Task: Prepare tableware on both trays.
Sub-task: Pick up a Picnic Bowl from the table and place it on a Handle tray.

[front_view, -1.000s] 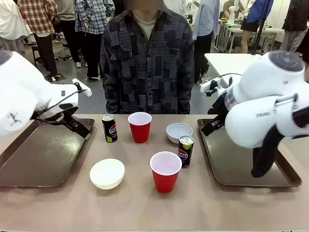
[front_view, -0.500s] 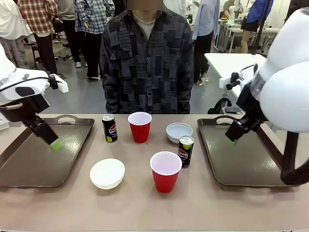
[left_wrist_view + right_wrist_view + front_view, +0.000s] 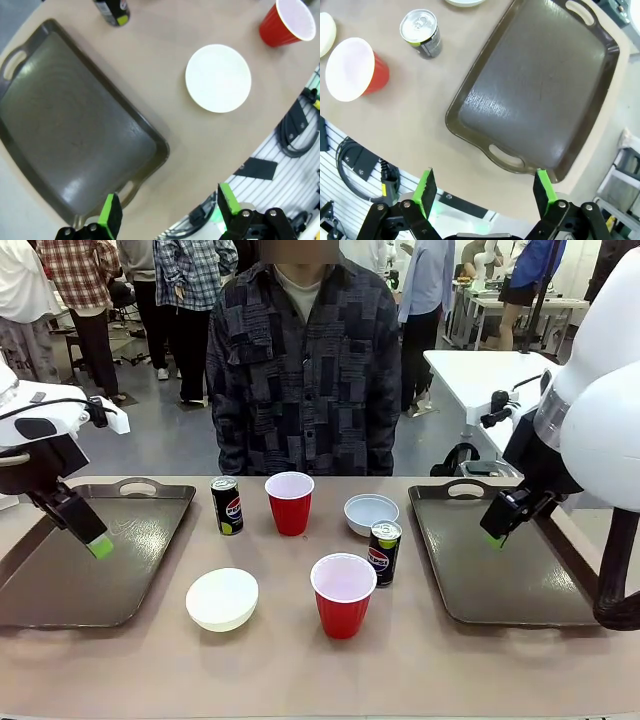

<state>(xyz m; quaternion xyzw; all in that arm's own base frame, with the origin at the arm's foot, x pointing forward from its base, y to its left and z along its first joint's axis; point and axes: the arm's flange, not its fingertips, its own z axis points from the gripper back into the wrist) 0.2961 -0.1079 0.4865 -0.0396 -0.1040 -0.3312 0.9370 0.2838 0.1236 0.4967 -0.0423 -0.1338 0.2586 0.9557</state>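
Note:
Two dark brown trays lie bare, the left tray (image 3: pixel 90 580) and the right tray (image 3: pixel 510 585). Between them on the table stand a far red cup (image 3: pixel 290 502), a near red cup (image 3: pixel 342 595), a white bowl (image 3: pixel 222 599), a pale grey-blue bowl (image 3: pixel 370 514) and two Pepsi cans (image 3: pixel 227 506) (image 3: pixel 384 552). My left gripper (image 3: pixel 97 543) hangs open above the left tray (image 3: pixel 75 135); the white bowl (image 3: pixel 218 78) lies to its right. My right gripper (image 3: pixel 484 189) is open above the near end of the right tray (image 3: pixel 535 95), with a can (image 3: pixel 421 33) and a cup (image 3: pixel 355 70) off to its side.
A person in a dark patterned shirt (image 3: pixel 305 360) stands at the far side of the table, hands out of sight. Bare tabletop (image 3: pixel 450 670) runs along the front edge. Other people and tables stand farther back.
Both arms have drawn back outward and upward. The left gripper moved from the left tray's inner edge to over its left part; the right gripper shifted right over its tray. Nothing was grasped.

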